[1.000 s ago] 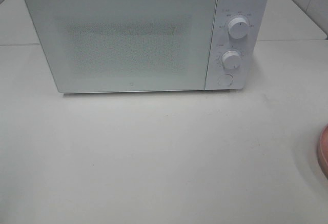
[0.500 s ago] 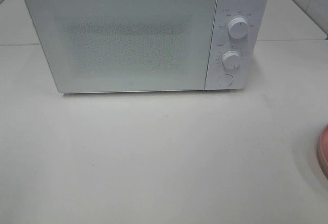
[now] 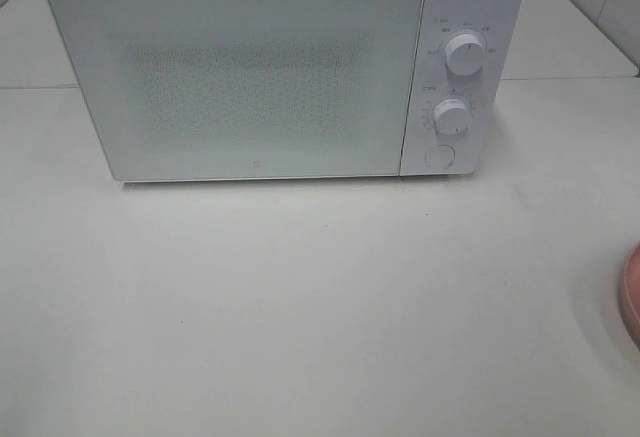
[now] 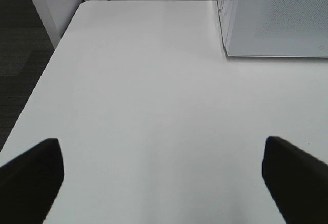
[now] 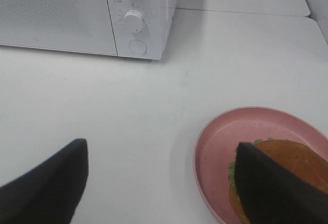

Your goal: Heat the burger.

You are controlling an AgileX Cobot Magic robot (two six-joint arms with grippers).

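Note:
The burger point(image 5: 302, 158), with a golden-brown bun and green lettuce, lies on a pink plate point(image 5: 225, 147); one finger of my right gripper point(image 5: 159, 183) covers part of it. That gripper is open, hovering over bare table beside the plate, holding nothing. In the high view only the plate's rim point(image 3: 630, 292) shows at the right edge, and neither arm appears there. My left gripper point(image 4: 164, 178) is open above bare table, left of the microwave point(image 3: 285, 72). The microwave's door point(image 3: 235, 82) is closed.
The microwave has two round knobs point(image 3: 465, 52) point(image 3: 451, 116) and a round button point(image 3: 439, 156) on its right panel. The table's left edge point(image 4: 36, 96) drops to dark floor. A seam between tabletops point(image 3: 560, 79) runs behind the microwave.

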